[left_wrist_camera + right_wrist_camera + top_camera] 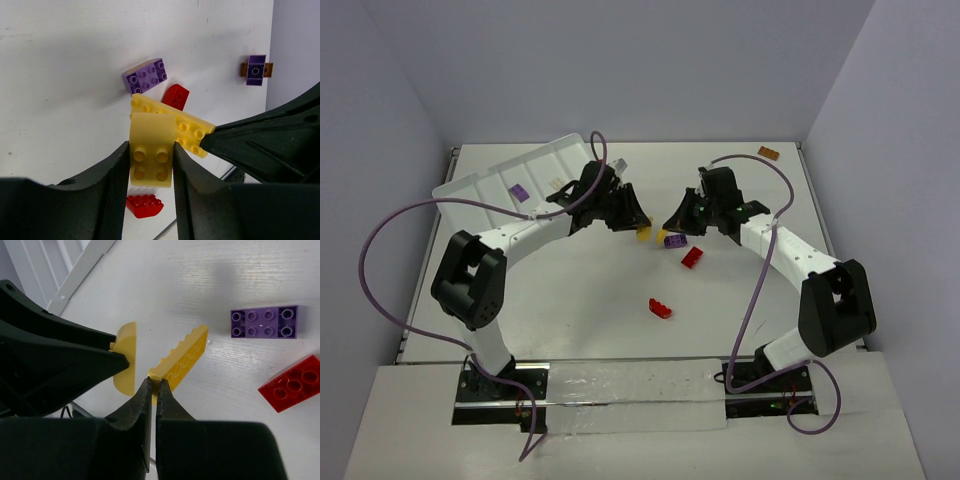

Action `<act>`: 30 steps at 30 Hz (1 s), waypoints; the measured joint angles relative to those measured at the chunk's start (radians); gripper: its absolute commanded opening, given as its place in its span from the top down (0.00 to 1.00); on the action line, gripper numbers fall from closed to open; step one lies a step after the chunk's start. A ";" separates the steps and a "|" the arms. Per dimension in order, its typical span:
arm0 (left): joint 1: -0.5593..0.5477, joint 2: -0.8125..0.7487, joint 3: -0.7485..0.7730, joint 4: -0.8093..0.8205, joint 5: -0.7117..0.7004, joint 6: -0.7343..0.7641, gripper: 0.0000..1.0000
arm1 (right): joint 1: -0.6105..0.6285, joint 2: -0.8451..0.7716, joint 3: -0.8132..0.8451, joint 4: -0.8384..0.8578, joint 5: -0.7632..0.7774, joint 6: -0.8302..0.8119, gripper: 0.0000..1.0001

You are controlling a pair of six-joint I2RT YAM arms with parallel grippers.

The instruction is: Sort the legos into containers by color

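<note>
**A:** Top view first. What is in the tray [485, 185]?

**B:** It is white ribbed plastic, lying askew at the far left of the table [580, 300]. A small purple brick [518, 191] and a pale brick [557, 183] lie in it, apart from each other. I cannot tell which compartments they are in. An orange brick [768, 152] sits outside it, in the far right corner.

**A:** And the arms?

**B:** The left gripper [628, 218] and right gripper [672, 220] meet mid-table. A long purple brick [674, 241] and a red brick [692, 257] lie just beside them. A second red brick [660, 308] lies nearer the bases.

**A:** Left wrist?

**B:** The left gripper is clamped on the sides of a yellow curved brick [151, 150], which has a smooth rounded end and four studs facing the camera. Behind it is a thin, studded yellow plate [192, 131]. Its long axis runs from upper left to lower right.

**A:** Right wrist?

**B:** The right gripper is pinched tight on the plate's near end. The plate stands on edge with its studs along the top, pointing away toward the glossy eight-stud purple brick. The curved brick is just to its left. I cannot tell whether the two are joined.
</note>
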 measured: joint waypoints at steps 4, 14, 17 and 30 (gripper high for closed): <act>0.026 0.000 0.002 0.003 0.003 -0.006 1.00 | 0.000 0.000 -0.003 -0.005 0.026 0.004 1.00; 0.173 0.038 0.195 -0.151 -0.098 0.016 1.00 | 0.000 -0.033 -0.036 -0.030 0.088 -0.003 1.00; 0.229 0.114 0.350 -0.195 -0.167 0.025 1.00 | 0.000 -0.067 -0.042 -0.041 0.106 -0.012 1.00; 0.346 0.449 0.690 -0.317 -0.356 0.043 1.00 | 0.000 -0.176 -0.062 -0.097 0.173 -0.057 1.00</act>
